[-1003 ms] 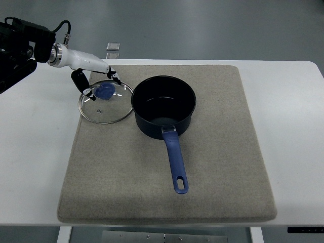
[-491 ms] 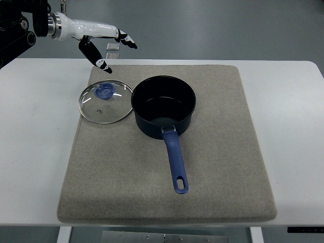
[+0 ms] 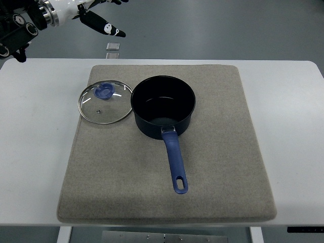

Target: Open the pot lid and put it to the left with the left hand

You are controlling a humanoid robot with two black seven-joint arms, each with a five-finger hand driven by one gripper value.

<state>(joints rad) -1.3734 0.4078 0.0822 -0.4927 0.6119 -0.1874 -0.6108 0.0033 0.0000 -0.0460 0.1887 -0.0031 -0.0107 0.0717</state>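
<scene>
An open dark pot point(image 3: 163, 106) sits mid-mat, its blue handle point(image 3: 175, 162) pointing toward the near edge. The glass lid point(image 3: 105, 103) lies flat, touching the pot's left side. Right of the pot, the grey mat point(image 3: 233, 142) lies bare.

Single steep overhead view, probably mid-distance.

Our left arm enters at the far left corner of the view, its dark wrist housing and silver collar leading into a white forearm shell. Our left hand point(image 3: 96, 15) is raised at the far edge, partly cut off by the top of the frame. What shows of it is loose and extended: black fingers point(image 3: 107, 29) with white markings point toward the right, spread apart and gripping nothing.
</scene>
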